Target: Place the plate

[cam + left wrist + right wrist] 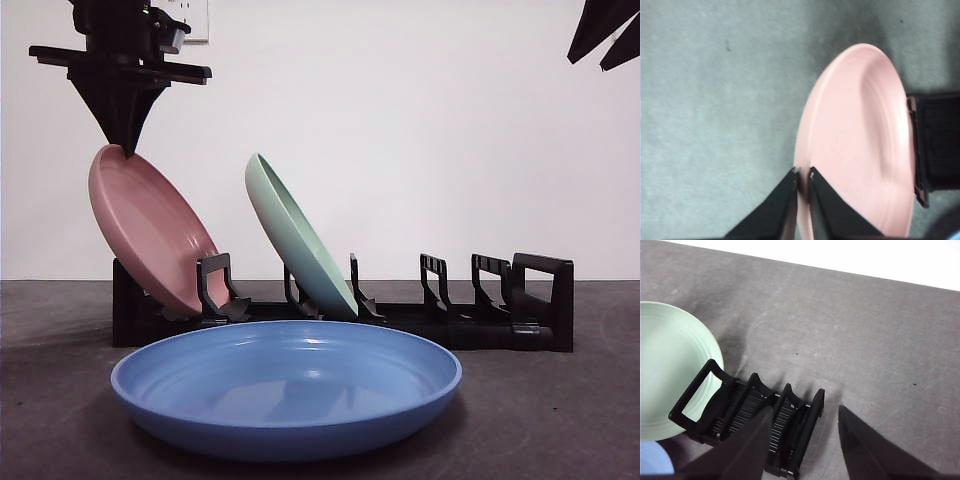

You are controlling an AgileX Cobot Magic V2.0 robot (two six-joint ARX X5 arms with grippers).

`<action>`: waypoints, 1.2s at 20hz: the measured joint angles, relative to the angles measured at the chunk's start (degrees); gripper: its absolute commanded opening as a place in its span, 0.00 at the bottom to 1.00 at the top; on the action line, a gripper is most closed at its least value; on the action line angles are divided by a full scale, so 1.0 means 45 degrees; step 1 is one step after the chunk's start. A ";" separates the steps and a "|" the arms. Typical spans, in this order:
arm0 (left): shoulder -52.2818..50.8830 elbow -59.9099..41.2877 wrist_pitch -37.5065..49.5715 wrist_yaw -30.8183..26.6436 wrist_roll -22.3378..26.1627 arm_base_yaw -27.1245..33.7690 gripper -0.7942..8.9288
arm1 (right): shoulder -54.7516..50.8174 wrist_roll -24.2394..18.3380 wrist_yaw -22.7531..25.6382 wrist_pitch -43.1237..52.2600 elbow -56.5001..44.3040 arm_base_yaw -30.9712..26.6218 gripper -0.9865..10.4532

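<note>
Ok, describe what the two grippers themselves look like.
The left gripper is black: a flat crossbar over a body that narrows to a point, with two slim wedge-shaped jaws. The right gripper has the same matte black, tapering, flat-faced jaws. No cables, labels or markings show on either.

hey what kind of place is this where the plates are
Probably a robot test bench, not a kitchen: a bare grey table against a blank white wall, a black dish rack holding pink plate and green plate, and the left gripper pinching the pink one's rim.
</note>
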 measured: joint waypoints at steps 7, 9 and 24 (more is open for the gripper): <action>0.0019 0.1384 -0.0408 -0.0068 0.0374 0.0005 0.10 | 0.0000 0.0000 0.0000 -0.0005 0.0000 0.0000 0.26; 0.0019 0.1792 -0.0583 -0.0073 0.0529 0.0005 0.10 | 0.0000 0.0000 0.0000 -0.0005 0.0000 0.0000 0.26; 0.0019 0.2186 -0.1234 -0.0384 0.0894 0.0015 0.10 | 0.0000 0.0000 0.0000 -0.0005 0.0000 0.0000 0.26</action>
